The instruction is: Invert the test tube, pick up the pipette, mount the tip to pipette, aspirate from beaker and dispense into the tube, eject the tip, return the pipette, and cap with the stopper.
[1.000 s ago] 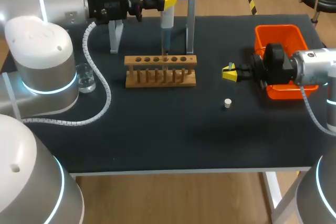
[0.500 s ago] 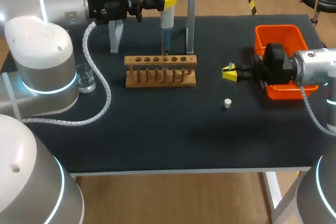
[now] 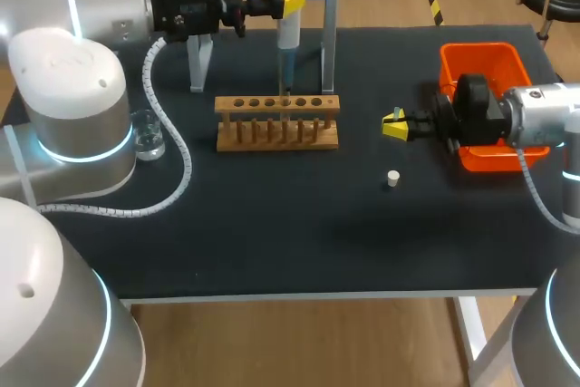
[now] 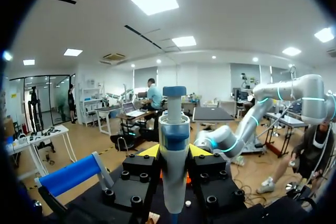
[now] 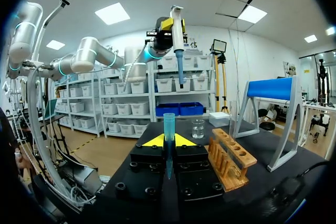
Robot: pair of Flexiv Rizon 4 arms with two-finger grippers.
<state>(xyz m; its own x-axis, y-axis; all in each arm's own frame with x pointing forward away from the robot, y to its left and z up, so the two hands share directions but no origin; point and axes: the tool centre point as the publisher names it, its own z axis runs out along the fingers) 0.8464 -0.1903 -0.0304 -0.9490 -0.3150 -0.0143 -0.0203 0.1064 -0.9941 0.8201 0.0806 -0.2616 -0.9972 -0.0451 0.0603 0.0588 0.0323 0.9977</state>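
Nearest on the black tabletop (image 3: 272, 242) lies the small white stopper (image 3: 392, 178), alone. Just beyond it my right hand (image 3: 393, 122) hangs level, fingers clamped on an upright blue tube (image 5: 168, 127) (orange bin (image 3: 485, 61) behind the wrist). Further back stands the wooden rack (image 3: 277, 121), the glass beaker (image 3: 148, 136) well off to its left. Farthest, my left hand (image 3: 290, 2) grips the pipette (image 3: 288, 33) upright, its lower end in the air well above the rack
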